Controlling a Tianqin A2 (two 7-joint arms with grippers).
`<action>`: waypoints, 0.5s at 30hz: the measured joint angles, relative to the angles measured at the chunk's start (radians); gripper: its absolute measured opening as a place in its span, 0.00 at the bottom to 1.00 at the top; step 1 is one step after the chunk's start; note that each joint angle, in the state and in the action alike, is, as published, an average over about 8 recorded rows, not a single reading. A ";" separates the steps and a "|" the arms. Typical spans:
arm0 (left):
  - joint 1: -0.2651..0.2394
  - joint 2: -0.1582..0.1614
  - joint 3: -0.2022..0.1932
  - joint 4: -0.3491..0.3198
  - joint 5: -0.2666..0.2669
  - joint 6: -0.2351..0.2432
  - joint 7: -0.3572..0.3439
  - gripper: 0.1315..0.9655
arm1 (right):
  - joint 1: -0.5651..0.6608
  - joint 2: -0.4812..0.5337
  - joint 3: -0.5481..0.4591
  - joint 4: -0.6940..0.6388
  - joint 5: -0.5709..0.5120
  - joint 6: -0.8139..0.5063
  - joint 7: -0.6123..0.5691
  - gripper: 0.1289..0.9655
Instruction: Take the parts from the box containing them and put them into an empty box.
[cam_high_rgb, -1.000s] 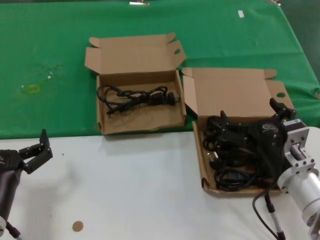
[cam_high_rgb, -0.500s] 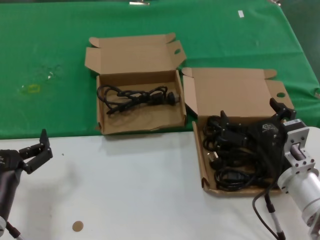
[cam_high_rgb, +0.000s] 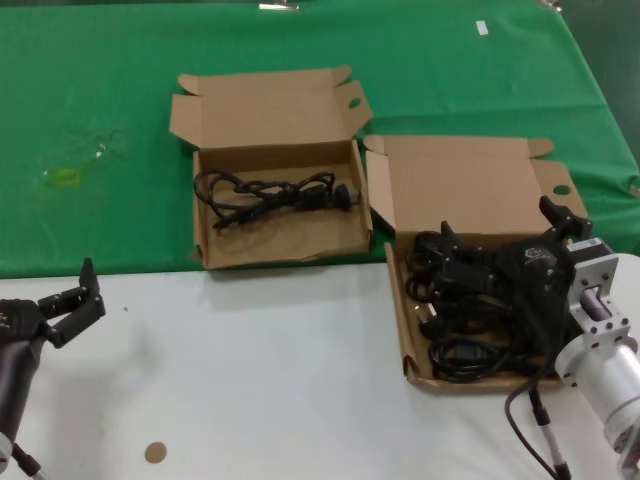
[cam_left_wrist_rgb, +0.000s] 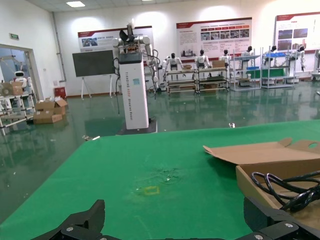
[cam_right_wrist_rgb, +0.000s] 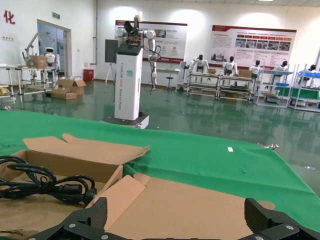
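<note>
While your right claw (cam_high_rgb: 500, 245) hangs spread wide over the full box (cam_high_rgb: 415, 345), its fingers straddle the heap of black cables (cam_high_rgb: 465, 320) without pinching any of them. That box sits open at the counter's (cam_high_rgb: 270, 370) right edge, lid back on the green cloth (cam_high_rgb: 120, 120). Just left of it and farther from you lies the other box (cam_high_rgb: 215, 250), the one with the oval hole in its lid flap, already holding one coiled cable (cam_high_rgb: 275, 195). Well left of the full box, your left claw (cam_high_rgb: 70, 300) waits low over the white counter, fingers parted, gripping nothing.
</note>
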 joint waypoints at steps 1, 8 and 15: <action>0.000 0.000 0.000 0.000 0.000 0.000 0.000 1.00 | 0.000 0.000 0.000 0.000 0.000 0.000 0.000 1.00; 0.000 0.000 0.000 0.000 0.000 0.000 0.000 1.00 | 0.000 0.000 0.000 0.000 0.000 0.000 0.000 1.00; 0.000 0.000 0.000 0.000 0.000 0.000 0.000 1.00 | 0.000 0.000 0.000 0.000 0.000 0.000 0.000 1.00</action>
